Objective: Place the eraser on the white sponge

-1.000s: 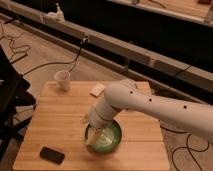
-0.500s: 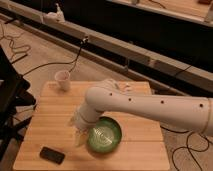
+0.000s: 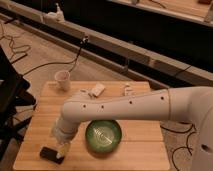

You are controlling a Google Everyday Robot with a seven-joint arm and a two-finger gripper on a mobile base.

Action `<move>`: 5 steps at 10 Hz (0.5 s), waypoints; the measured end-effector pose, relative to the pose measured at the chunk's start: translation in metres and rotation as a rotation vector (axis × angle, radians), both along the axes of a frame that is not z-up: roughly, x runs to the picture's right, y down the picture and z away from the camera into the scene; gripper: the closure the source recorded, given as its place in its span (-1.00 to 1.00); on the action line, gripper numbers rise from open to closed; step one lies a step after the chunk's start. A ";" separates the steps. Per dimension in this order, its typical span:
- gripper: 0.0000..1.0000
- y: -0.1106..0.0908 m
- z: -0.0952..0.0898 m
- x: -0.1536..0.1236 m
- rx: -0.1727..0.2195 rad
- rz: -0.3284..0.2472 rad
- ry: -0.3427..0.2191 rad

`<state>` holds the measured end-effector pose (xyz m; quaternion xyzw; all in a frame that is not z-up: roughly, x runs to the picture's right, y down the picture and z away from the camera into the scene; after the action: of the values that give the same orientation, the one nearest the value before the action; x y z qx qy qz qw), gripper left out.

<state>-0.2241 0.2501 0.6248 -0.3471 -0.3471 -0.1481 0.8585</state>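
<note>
A: The arm (image 3: 125,106), seen from above: how does it look?
B: A smooth cream-white shell, thick and tubular, with a row of small dark dots (image 3: 131,102) along its side. It swells into a bulky rounded housing (image 3: 197,125) at right.
A: And the claw (image 3: 62,146)?
B: Pale off-white, at the worktop's (image 3: 142,147) front-left corner.

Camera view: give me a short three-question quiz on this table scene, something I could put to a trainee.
1. True or false: the gripper is well above the table near the eraser, not over the green bowl.
2. Which lies nearer the white sponge: the cup or the eraser?
3. Where is the eraser? A: on the white sponge. B: in the green bowl. C: on the table, near its front edge.

Key: 1 true; 2 the cup; 3 C.
</note>
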 end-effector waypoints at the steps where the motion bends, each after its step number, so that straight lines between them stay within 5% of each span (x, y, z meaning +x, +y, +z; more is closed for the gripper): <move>1: -0.26 0.016 0.002 -0.014 -0.018 -0.019 -0.017; 3: -0.26 0.042 0.000 -0.035 -0.063 -0.050 -0.049; 5: -0.26 0.045 -0.001 -0.037 -0.071 -0.055 -0.053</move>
<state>-0.2613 0.2954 0.6240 -0.3826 -0.3652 -0.1683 0.8318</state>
